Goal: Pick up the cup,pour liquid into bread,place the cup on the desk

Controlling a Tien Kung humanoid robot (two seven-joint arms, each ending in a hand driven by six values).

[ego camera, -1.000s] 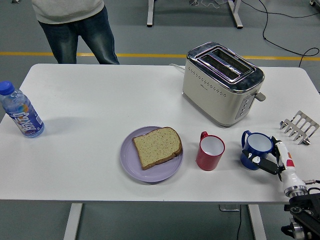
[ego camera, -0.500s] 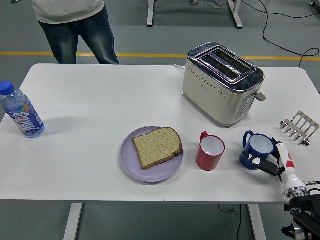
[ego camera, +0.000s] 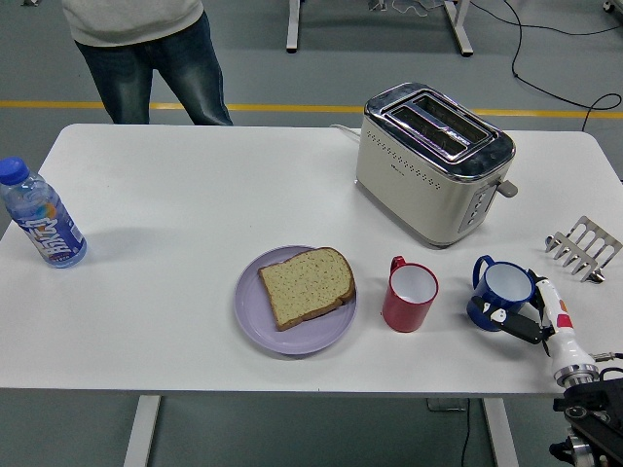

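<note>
There are two cups on the table: one red cup (ego camera: pixel 409 296) and one blue cup (ego camera: pixel 499 291). There is one plate (ego camera: pixel 255 316), and it is purple. On it lies one slice of bread (ego camera: pixel 306 285). There is one toaster (ego camera: pixel 431 162), and it has two slots on top. There is one water bottle (ego camera: pixel 41 226) with a blue cap. There is one small metal rack (ego camera: pixel 582 248); it may be a toast rack, but it is hard to tell from here. One robot hand (ego camera: pixel 538 318) shows, at the right. One person (ego camera: pixel 146 51) stands at the far side of the one white table (ego camera: pixel 175 195).
</note>
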